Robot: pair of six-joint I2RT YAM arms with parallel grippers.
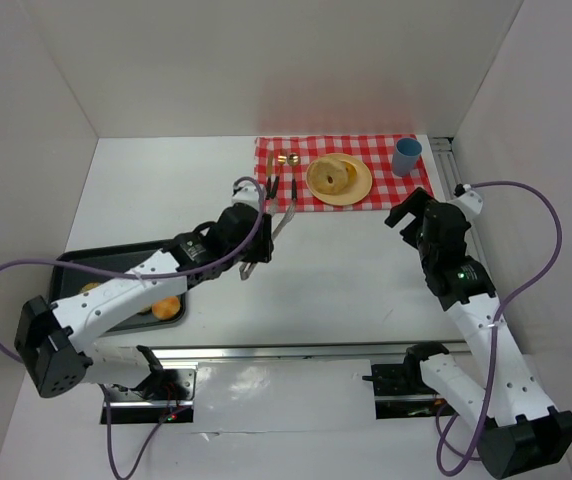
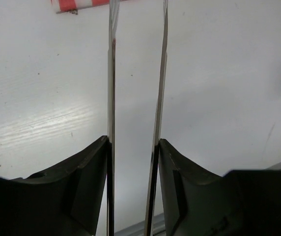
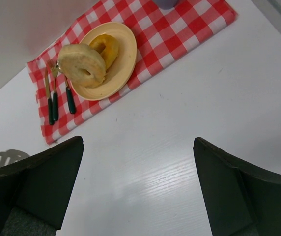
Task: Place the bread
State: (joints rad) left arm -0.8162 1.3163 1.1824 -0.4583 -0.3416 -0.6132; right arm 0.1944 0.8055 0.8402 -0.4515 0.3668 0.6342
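Tongs [image 2: 112,98] sat clamped in the left gripper [image 2: 133,142], blades parted, with nothing between them along the stretch I could see, pointing at the near left corner of the checked cloth [image 1: 386,190]. Bare white table [image 1: 346,270] ran along the cloth's near edge. Bread [image 3: 84,64] rested on the yellow plate [image 3: 126,58] mid-cloth. The right gripper [image 3: 138,147] hung wide open off the cloth's near right corner.
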